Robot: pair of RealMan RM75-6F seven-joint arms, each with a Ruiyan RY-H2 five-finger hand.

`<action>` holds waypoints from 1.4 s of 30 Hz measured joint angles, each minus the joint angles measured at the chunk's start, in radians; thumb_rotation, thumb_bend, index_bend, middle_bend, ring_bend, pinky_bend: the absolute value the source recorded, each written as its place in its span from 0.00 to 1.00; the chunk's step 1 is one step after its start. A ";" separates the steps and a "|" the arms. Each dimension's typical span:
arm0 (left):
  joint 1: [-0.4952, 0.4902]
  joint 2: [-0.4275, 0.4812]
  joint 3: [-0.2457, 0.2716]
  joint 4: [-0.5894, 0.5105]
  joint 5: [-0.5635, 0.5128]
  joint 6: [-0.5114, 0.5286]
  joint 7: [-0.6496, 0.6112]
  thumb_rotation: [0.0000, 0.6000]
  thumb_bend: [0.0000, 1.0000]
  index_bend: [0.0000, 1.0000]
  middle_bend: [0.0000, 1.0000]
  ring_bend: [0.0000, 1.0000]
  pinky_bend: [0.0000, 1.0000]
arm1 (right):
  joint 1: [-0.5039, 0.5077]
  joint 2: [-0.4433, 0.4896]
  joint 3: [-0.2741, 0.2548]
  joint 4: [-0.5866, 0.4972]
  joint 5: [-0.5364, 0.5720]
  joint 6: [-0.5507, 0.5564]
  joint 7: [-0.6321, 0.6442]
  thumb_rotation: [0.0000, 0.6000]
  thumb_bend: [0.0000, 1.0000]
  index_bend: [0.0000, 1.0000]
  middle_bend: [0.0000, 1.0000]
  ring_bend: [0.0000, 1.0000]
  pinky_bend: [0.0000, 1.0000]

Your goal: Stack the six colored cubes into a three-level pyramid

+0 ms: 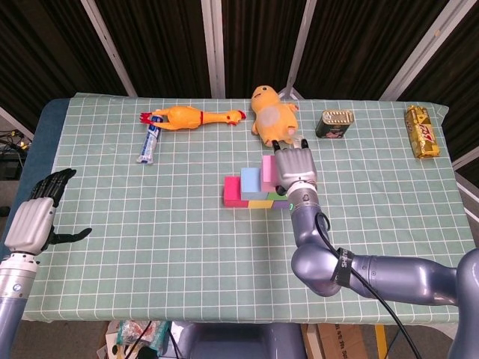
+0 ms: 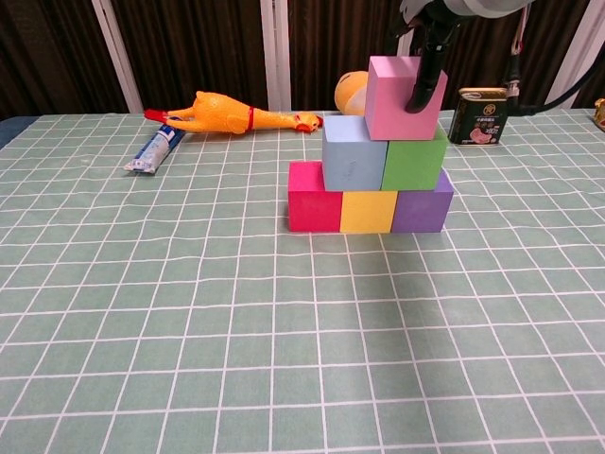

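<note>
On the checked cloth a red cube, a yellow cube and a purple cube form a row. A light blue cube and a green cube sit on them. My right hand grips a pink cube from above, one finger down its front face. The pink cube sits at the top, mostly over the green one; whether it touches I cannot tell. In the head view my right hand covers the stack's right side. My left hand hangs open at the table's left edge, holding nothing.
A rubber chicken and a tube lie at the back left. A yellow duck toy stands right behind the stack. A tin can is at the back right, and a gold packet lies at the far right.
</note>
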State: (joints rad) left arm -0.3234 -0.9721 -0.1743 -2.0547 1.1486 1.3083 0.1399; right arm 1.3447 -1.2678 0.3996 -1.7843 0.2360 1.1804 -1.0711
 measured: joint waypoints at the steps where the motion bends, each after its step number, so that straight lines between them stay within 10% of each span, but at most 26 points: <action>1: 0.000 0.000 0.000 0.000 0.000 0.000 0.000 1.00 0.11 0.00 0.03 0.00 0.05 | -0.001 -0.001 0.000 0.001 -0.001 -0.001 0.001 1.00 0.31 0.00 0.47 0.38 0.07; 12: 0.001 -0.001 0.000 0.001 -0.005 -0.001 0.002 1.00 0.11 0.00 0.02 0.00 0.05 | -0.006 -0.009 -0.002 0.004 -0.008 -0.006 0.007 1.00 0.31 0.00 0.47 0.32 0.06; 25: 0.002 0.001 0.000 -0.002 -0.003 0.001 0.001 1.00 0.11 0.00 0.02 0.00 0.05 | -0.007 0.012 0.002 -0.020 -0.003 -0.014 -0.001 1.00 0.31 0.00 0.09 0.02 0.04; 42: 0.008 0.008 0.001 -0.009 0.013 0.008 -0.006 1.00 0.10 0.00 0.01 0.00 0.05 | -0.026 0.074 0.010 -0.125 -0.036 0.000 0.031 1.00 0.31 0.00 0.00 0.00 0.01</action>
State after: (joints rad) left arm -0.3151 -0.9645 -0.1733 -2.0640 1.1619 1.3162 0.1338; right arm 1.3186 -1.1943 0.4097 -1.9095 0.1998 1.1800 -1.0401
